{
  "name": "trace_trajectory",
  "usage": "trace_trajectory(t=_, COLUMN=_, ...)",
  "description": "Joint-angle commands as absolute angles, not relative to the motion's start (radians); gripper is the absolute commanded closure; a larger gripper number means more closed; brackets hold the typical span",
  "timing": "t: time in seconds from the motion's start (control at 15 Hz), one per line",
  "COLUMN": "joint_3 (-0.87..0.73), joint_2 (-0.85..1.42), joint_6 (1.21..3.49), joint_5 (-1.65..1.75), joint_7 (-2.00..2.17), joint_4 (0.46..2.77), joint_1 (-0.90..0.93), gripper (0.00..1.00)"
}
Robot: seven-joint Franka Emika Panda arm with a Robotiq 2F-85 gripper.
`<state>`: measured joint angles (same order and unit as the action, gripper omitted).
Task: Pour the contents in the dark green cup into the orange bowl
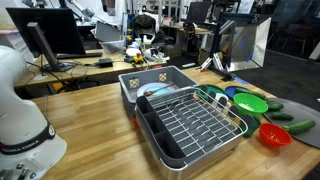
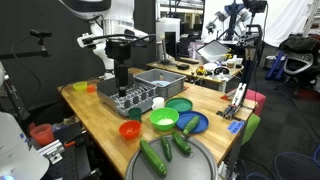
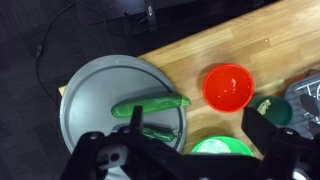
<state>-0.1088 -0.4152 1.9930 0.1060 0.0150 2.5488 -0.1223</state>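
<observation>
The orange bowl (image 2: 130, 129) sits on the wooden table near the round grey tray; it also shows in the wrist view (image 3: 228, 86) and in an exterior view (image 1: 275, 135). The dark green cup (image 2: 135, 113) stands beside the dish rack, also seen in an exterior view (image 1: 212, 93). In the wrist view it (image 3: 283, 108) is at the right edge, partly hidden by a finger, with pale bits inside. My gripper (image 2: 122, 85) hangs high above the table, open and empty; in the wrist view its fingers (image 3: 185, 160) are spread wide.
A bright green bowl (image 2: 164, 119) and a blue dish (image 2: 192, 123) sit near cup and orange bowl. Long green cucumbers (image 3: 150, 106) lie on the grey tray (image 3: 90, 95). A dish rack (image 1: 190, 125) and a grey bin (image 1: 155, 80) stand beside them. The table edge is near the tray.
</observation>
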Motion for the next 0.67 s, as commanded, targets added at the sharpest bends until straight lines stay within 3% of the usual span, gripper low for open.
trace_trajectory(t=0.0, joint_3=-0.106, joint_2=-0.415, joint_6=1.992, joint_5=0.105, joint_7=0.014, joint_4=2.548, joint_1=-0.126, gripper=0.0)
trace_trajectory(t=0.6, joint_3=-0.1, joint_2=-0.408, joint_6=1.996, joint_5=0.111, joint_7=0.023, joint_4=2.545, joint_1=-0.126, gripper=0.0)
